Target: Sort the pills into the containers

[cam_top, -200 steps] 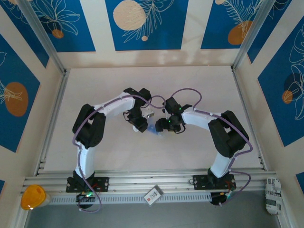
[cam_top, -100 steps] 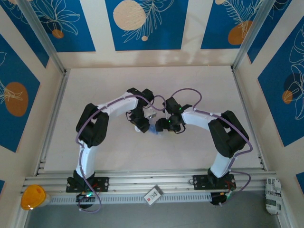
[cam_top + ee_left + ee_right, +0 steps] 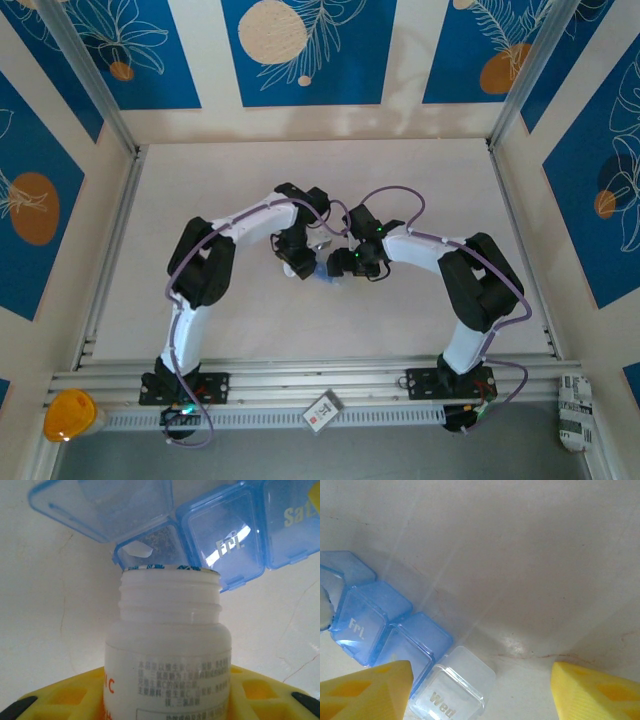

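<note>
Left gripper: mine, clamped on uncapped white bottle, bottle mouth just beside pill box. Box's end compartment: lid up, one white pill inside. "Fri" and "Sat" lids down. Pill box near middle of table, well off every edge. Right gripper: mine, fingers spread wide, nothing clamped, clear "Wed" compartment beside one finger.

Blue leaf-patterned wall panels surround a pale tabletop with aluminium rails
</note>
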